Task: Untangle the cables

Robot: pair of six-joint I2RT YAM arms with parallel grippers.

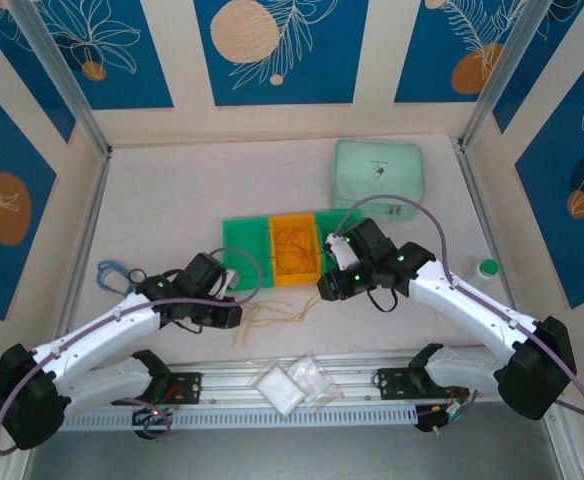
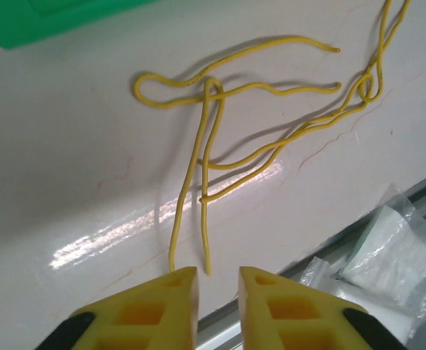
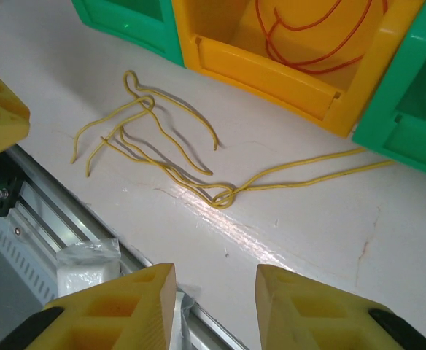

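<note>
Cables (image 1: 272,318) front and centre, folks: a pale yellow snarl lying loose on the desk (image 1: 172,200), just this side of the orange bin (image 1: 292,281), strung out on a slant between the two arms! From the left wrist, two free ends point straight back at the left pincer (image 2: 218,281) and stop just short of its fingertips, while the strands run away to a loop and a crossing farther out. That pincer is released, jaws narrowly parted, nothing between them. Over to the right wrist: the right pincer (image 3: 217,281) is released too, jaws wider, empty. The tight little knot (image 3: 226,197) sits dead ahead of it, near, with tails running off right toward the green bin (image 3: 410,109). More wire, the brown-orange strands (image 1: 294,243), is coiled inside the orange bin. So the long axis runs pincer to pincer: left arm nearer the loose ends, right arm nearer the knot. My read: nothing is picked up yet, and the next move wants one side pinned while the other pulls along that line, not across it
</note>
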